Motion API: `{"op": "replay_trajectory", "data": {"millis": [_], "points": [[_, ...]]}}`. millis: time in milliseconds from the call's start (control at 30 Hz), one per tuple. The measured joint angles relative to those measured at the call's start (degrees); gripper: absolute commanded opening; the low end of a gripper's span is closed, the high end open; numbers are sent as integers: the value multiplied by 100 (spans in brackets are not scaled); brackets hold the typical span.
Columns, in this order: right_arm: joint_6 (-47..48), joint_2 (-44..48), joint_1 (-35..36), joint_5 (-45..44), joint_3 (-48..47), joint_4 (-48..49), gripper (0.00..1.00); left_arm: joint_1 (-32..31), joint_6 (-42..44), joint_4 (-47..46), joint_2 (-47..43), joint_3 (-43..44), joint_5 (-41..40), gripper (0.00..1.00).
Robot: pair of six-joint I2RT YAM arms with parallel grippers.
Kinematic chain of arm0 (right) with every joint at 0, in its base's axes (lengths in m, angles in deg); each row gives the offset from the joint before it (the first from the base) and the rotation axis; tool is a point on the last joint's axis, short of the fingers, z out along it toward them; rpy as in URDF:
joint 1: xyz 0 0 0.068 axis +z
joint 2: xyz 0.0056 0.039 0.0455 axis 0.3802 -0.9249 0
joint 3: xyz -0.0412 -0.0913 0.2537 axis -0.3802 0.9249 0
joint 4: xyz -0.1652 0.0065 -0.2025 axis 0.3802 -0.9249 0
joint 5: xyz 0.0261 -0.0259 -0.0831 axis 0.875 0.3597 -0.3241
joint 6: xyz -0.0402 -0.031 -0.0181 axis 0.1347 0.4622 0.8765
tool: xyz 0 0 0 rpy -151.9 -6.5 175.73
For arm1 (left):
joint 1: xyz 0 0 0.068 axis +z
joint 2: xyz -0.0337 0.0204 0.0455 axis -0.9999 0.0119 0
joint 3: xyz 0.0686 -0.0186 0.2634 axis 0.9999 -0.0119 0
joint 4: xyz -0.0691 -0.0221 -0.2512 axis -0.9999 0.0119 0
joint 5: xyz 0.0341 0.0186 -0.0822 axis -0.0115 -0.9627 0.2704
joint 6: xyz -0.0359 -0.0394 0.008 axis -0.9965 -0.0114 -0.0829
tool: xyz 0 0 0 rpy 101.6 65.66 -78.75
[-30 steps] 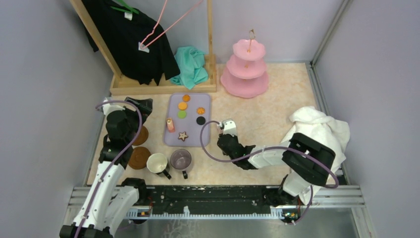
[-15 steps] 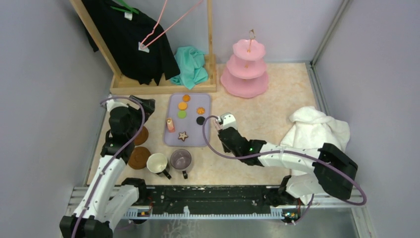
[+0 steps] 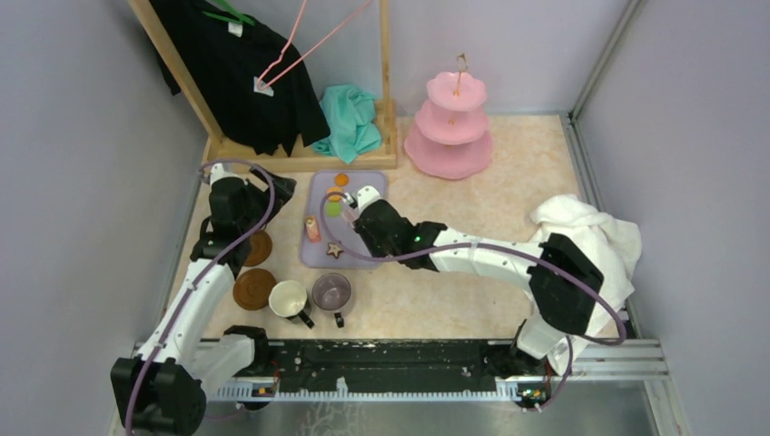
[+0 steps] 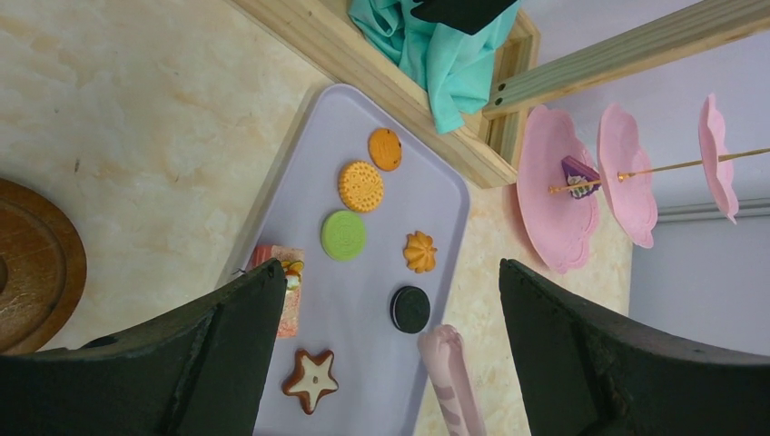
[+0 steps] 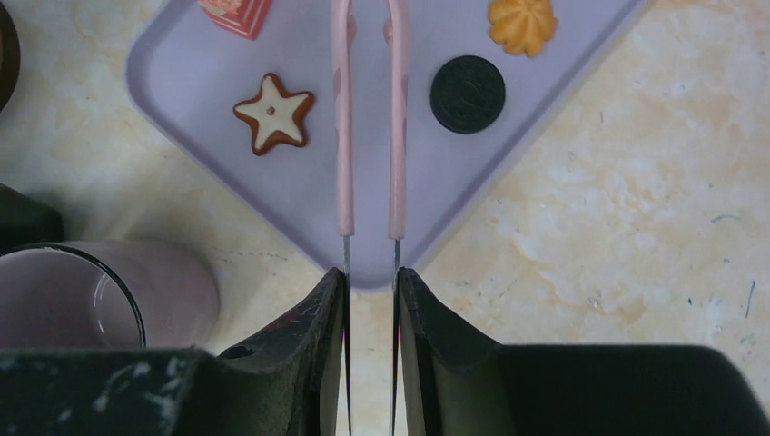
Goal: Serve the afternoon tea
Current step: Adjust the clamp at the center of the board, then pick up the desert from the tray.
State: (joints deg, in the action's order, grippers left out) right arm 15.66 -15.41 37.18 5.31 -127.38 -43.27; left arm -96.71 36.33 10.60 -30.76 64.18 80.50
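Right arm [image 3: 472, 259] and its pink tongs [image 5: 343, 136] sprawl over the right side of the lilac tray [image 4: 359, 300]. Wooden rack base [image 3: 300, 162] walls the far edge, and the cream mug [image 3: 289, 297] and see-through mug [image 3: 331, 291] crowd the near one. Worktop [image 3: 490, 195] toward the pink stand [image 3: 451, 127] is open.

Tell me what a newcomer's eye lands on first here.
The pink three-tier stand grabs the eye first, at the back of the table, right of the wooden clothes rack. Next comes the lilac tray of colourful sweets mid-table, where the right gripper holds pink-tipped tongs over it.
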Motion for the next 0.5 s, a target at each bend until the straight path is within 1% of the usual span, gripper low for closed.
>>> {"op": "replay_trajectory", "data": {"millis": [233, 500], "points": [[289, -876, -9, 457, -1276, -612, 26, 2, -9, 140, 2, 155, -4, 93], [170, -1757, -55, 866, -2806, -1506, 27, 98, -79, 264, 2, 367, -151, 96]]}}
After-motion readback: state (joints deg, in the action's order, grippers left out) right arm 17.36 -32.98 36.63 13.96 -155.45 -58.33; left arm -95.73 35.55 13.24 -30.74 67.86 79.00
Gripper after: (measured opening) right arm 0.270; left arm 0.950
